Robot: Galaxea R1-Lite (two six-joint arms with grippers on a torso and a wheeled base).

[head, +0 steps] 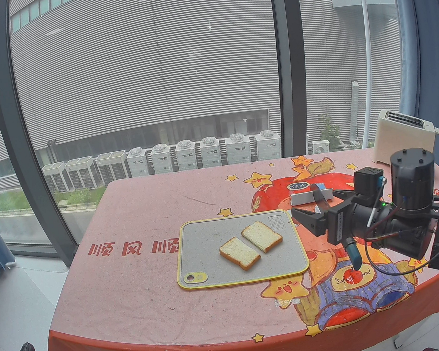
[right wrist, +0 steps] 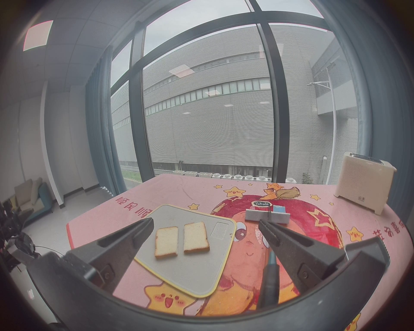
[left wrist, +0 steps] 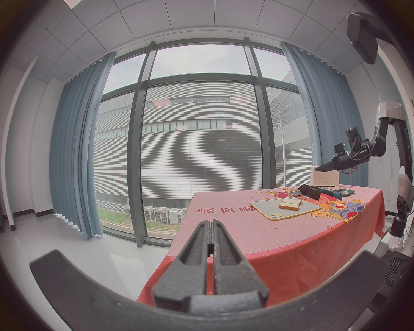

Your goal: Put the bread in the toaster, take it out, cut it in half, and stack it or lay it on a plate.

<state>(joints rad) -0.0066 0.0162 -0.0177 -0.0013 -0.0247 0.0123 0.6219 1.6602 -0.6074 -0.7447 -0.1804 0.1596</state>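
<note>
Right gripper (right wrist: 205, 223): fingers (right wrist: 297, 248) are sitting spread wide, released, gripping nothing. It's hovering above the counter (head: 140, 308) just off the right edge of the cutting board (head: 209, 271), with the fingers pointing across toward the board. Under it a knife (head: 353, 258) with a teal handle is standing on its edge, and the left wrist view is showing clear air between the knife (left wrist: 321, 192) and the right gripper (left wrist: 323, 166). Left gripper (left wrist: 211, 241): fingers (left wrist: 233, 276) are pressing together, clenched on nothing, hanging out past the counter's left end, well apart from the board. The bread (head: 240, 252) is lying on the cutting board as two flat pieces, the second piece (head: 261, 236) just beside the first with a thin gap between, one sitting around the board's middle and the other just right of it; they're showing the same way in the right wrist view (right wrist: 167, 241). A small white-and-blue block (head: 310, 195) is sitting on the counter past the right gripper, between the board and the toaster (head: 403, 134). The toaster is standing upright at the far right corner of the counter by the window, slots facing up, well apart from the bread.
</note>
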